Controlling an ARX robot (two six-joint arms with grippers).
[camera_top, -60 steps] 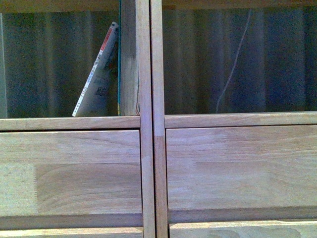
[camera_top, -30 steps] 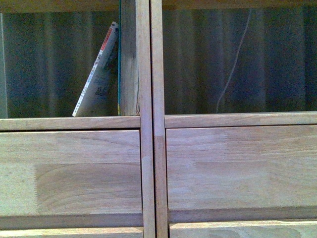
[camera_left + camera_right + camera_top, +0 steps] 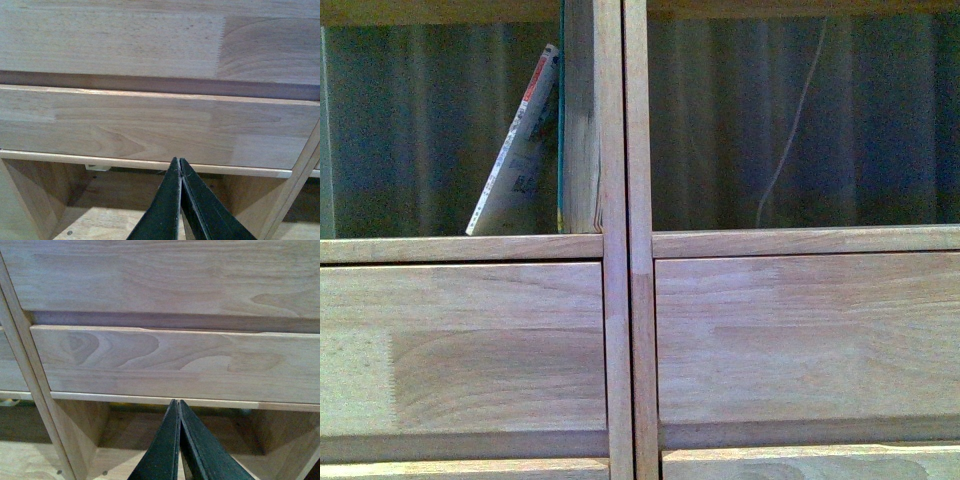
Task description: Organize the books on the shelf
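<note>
In the front view the light-wood shelf (image 3: 630, 250) fills the frame, with its central double upright and drawer fronts below. A whitish book with a red strip (image 3: 515, 160) leans tilted against the upright in the upper left compartment. A book with a teal edge (image 3: 561, 130) stands upright between it and the upright. Neither gripper shows in the front view. My left gripper (image 3: 179, 161) is shut and empty, just below a drawer front (image 3: 150, 125), before an open compartment. My right gripper (image 3: 178, 402) is shut and empty, in the same stance below a drawer front (image 3: 175, 362).
The upper right compartment (image 3: 800, 120) holds no books; a thin pale cord (image 3: 790, 130) hangs behind it against a dark curtain. Open lower compartments with wooden floors lie ahead of both wrists, with uprights (image 3: 30, 370) beside them.
</note>
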